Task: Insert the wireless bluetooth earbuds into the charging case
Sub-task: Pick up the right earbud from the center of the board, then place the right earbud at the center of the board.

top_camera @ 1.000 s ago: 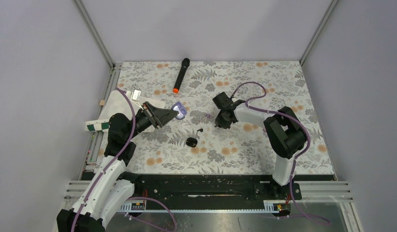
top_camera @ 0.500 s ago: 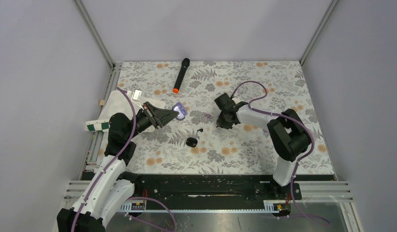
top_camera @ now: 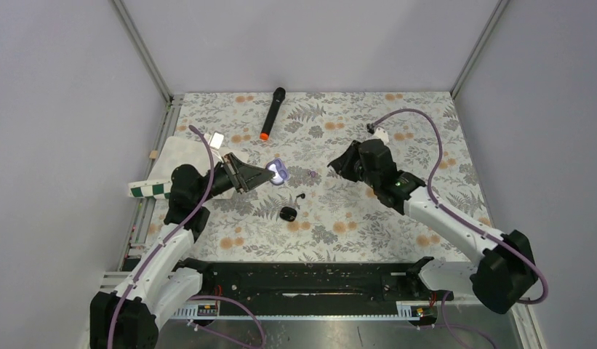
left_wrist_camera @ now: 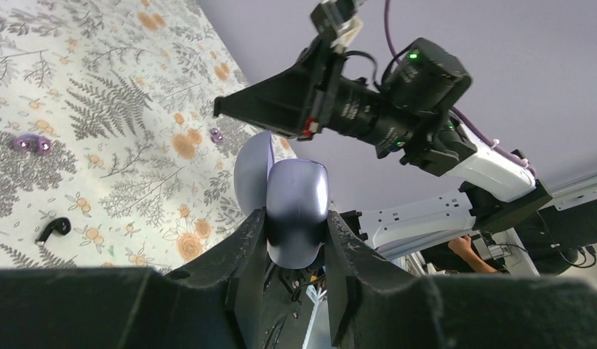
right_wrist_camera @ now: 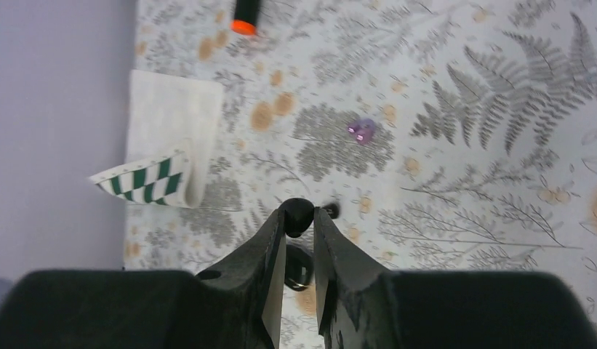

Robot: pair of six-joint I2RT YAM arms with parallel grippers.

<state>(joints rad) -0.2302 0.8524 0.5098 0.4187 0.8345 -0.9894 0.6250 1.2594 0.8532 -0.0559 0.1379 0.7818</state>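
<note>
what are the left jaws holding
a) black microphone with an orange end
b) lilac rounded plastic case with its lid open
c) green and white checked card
b: in the left wrist view the left jaws pinch the lilac rounded plastic case, whose lid stands open.

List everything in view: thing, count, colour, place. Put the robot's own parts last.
black earbuds: 2, black, one loose on the floral cover, second earbud pinched by the right gripper
charging case: 1, glossy black, on the cover beside the loose earbud
lavender hinged case: 1, lavender, lid open, clamped in the left gripper
purple pieces: 2, glossy purple, on the cover, apart
microphone: 1, black with orange end, far middle
white pad: 1, white, left edge
checked strip: 1, green and white, by the pad
left gripper: 1, black, shut on the lavender case
right gripper: 1, black, shut on an earbud
</note>
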